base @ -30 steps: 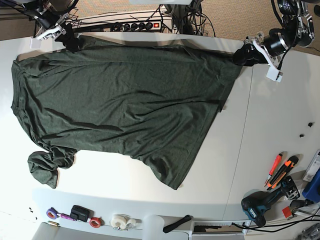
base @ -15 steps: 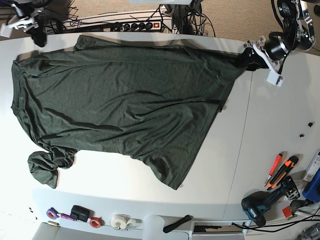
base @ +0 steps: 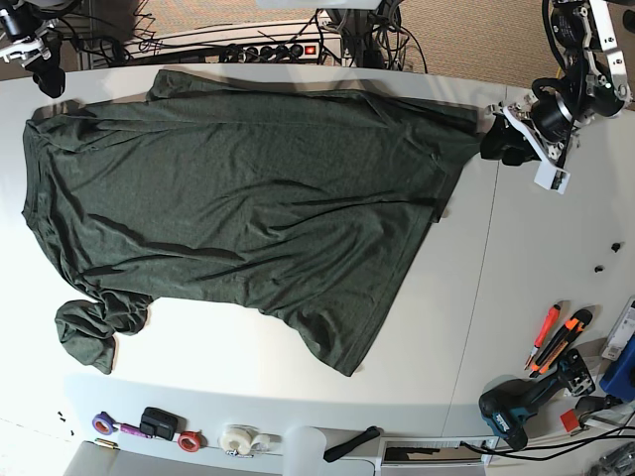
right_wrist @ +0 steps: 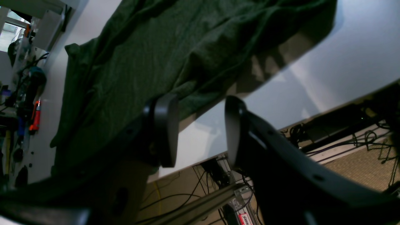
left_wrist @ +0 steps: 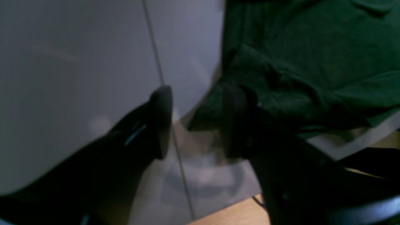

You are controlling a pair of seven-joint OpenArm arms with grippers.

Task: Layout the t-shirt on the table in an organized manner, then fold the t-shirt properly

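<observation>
At table [base: 516,297] corners, both hands agape, beside t-shirt [base: 238,198]

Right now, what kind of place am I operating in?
Most likely a robotics lab or workshop bench: a power strip and tangled cables behind the white table, a cordless drill and utility knives at its edge, with the t-shirt spread out.

A large dark green soft-fabric t-shirt [base: 238,208] is seen spread across the wide white smooth table [base: 536,258]. One sleeve is bunched at the lower left. Tape rolls [base: 189,440] and a blue power drill [base: 516,407] are observed along the near edge.
</observation>
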